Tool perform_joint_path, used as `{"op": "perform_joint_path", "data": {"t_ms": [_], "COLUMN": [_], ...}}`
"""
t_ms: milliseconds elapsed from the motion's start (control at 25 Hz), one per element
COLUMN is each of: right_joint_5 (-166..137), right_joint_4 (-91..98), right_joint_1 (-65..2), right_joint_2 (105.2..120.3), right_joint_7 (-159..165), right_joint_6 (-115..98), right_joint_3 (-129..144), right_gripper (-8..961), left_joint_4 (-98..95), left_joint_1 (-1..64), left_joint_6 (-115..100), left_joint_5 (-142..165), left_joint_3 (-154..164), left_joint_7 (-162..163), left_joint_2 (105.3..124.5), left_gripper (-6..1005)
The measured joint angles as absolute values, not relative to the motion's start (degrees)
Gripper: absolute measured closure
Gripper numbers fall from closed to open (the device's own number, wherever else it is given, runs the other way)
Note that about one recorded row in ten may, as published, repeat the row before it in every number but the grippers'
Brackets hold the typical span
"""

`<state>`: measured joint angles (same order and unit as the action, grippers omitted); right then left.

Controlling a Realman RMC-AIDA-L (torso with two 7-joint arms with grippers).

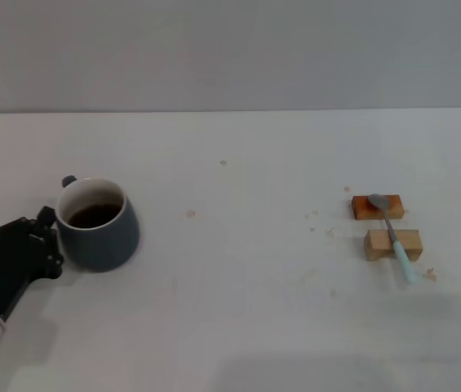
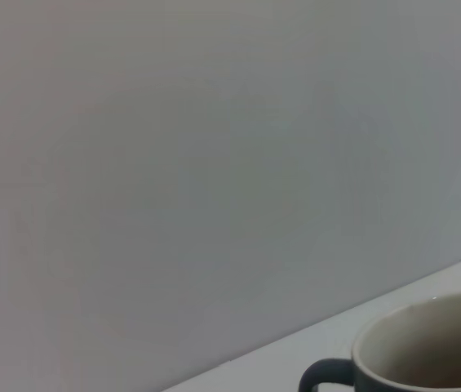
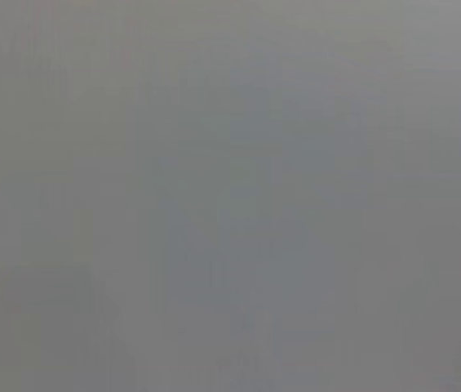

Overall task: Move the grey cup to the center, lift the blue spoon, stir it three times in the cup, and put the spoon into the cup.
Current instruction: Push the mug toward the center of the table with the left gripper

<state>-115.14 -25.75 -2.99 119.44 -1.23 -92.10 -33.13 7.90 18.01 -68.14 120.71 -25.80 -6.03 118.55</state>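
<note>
Here's the squat, rounded dark blue-grey ceramic cup [image 1: 98, 226] sitting well over on the left of the white table [image 1: 238, 310], dark brown liquid showing inside its white interior, a bit of its loop handle peeking out at the far-left side. Right against its left flank is the black left gripper [image 1: 49, 233], coming in from the near-left corner on its arm. It sits hard up beside the cup wall, but whether its fingers are spread or closed on the cup, I cannot tell from here. The left wrist view catches only the cup's pale rim [image 2: 426, 343] and dark handle against a plain grey wall.

Over on the right, well apart from the cup, the small slim spoon with the grey metal bowl and pale light-blue handle [image 1: 395, 236] lies across two small wooden blocks: bowl on the far, reddish-brown block [image 1: 377, 207], handle crossing the nearer, paler block [image 1: 393, 244] and tipping down to the table. A few crumbs are scattered around them.

The right gripper is out of sight; its wrist view gives only blank grey.
</note>
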Motion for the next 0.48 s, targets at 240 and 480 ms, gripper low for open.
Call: {"op": "perform_joint_path", "data": {"t_ms": [240, 480], "right_joint_5": [-115.13, -115.13], "right_joint_4": [-25.75, -25.75], "right_joint_1": [-2.99, -2.99], "right_joint_2": [119.44, 119.44], "right_joint_7": [-1.23, -1.23], "right_joint_6": [-92.10, -92.10], "right_joint_3": [-33.13, -33.13], "right_gripper": [202, 202], "left_joint_4": [9.64, 12.05], "left_joint_1": [17.84, 17.86], "left_joint_6": [-68.53, -68.91], "left_joint_5": [120.75, 120.79], "left_joint_3": [-23.42, -19.29], "left_joint_7": [-6.05, -6.07], "left_joint_2": [118.56, 118.63], "left_gripper": [1001, 1001]}}
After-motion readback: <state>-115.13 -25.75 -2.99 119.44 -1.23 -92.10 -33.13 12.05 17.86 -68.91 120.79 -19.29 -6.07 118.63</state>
